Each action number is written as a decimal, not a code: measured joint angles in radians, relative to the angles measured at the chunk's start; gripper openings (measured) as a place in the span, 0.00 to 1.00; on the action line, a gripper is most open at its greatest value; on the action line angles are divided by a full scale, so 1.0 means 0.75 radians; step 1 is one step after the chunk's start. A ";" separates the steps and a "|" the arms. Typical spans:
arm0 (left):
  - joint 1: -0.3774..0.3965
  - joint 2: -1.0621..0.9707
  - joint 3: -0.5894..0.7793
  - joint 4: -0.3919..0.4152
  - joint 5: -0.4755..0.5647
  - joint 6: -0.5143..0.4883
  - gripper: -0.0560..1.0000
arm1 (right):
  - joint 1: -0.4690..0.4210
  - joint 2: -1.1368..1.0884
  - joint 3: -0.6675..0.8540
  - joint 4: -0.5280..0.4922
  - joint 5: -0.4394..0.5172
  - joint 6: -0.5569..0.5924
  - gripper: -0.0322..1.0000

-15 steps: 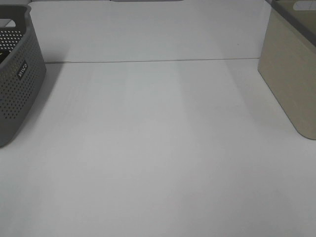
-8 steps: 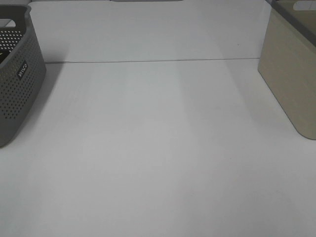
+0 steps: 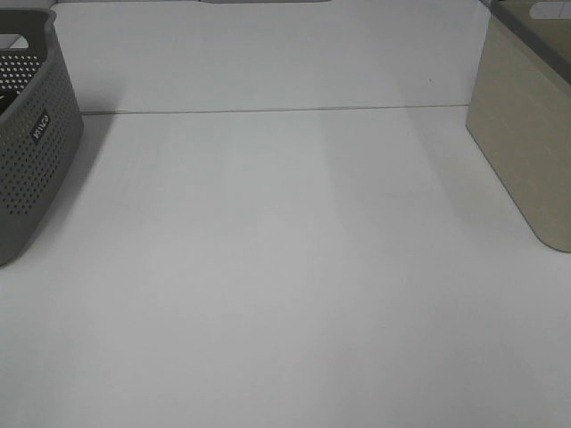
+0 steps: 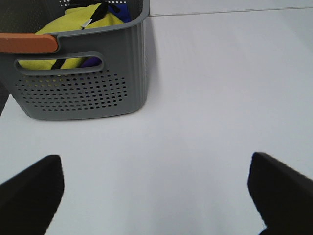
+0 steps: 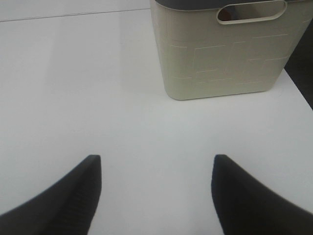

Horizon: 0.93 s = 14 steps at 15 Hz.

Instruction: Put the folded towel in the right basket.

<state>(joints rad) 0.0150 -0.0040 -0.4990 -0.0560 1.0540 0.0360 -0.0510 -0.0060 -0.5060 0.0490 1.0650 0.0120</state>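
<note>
The right basket [image 3: 526,134] is beige with a dark rim and stands at the table's right edge; it also shows in the right wrist view [image 5: 220,63]. No folded towel lies on the table. In the left wrist view, yellow cloth [image 4: 73,22] and some blue cloth [image 4: 120,10] lie inside the grey perforated left basket [image 4: 83,93]. My left gripper [image 4: 155,161] is open and empty above bare table, short of the grey basket. My right gripper [image 5: 156,159] is open and empty, short of the beige basket. Neither arm shows in the exterior view.
The grey basket [image 3: 27,152] stands at the table's left edge and has an orange strip [image 4: 27,43] on its near rim. A seam [image 3: 268,111] crosses the white table at the back. The table's right edge drops off beside the beige basket [image 5: 298,83].
</note>
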 joint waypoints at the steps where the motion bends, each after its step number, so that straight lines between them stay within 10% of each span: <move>1: 0.000 0.000 0.000 0.000 0.000 0.000 0.97 | 0.000 0.000 0.000 0.000 0.000 0.000 0.63; 14: 0.000 0.000 0.000 0.000 0.000 0.000 0.97 | 0.000 0.000 0.000 0.000 0.000 -0.028 0.63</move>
<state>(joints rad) 0.0150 -0.0040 -0.4990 -0.0560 1.0540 0.0360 -0.0510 -0.0060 -0.5060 0.0490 1.0650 -0.0090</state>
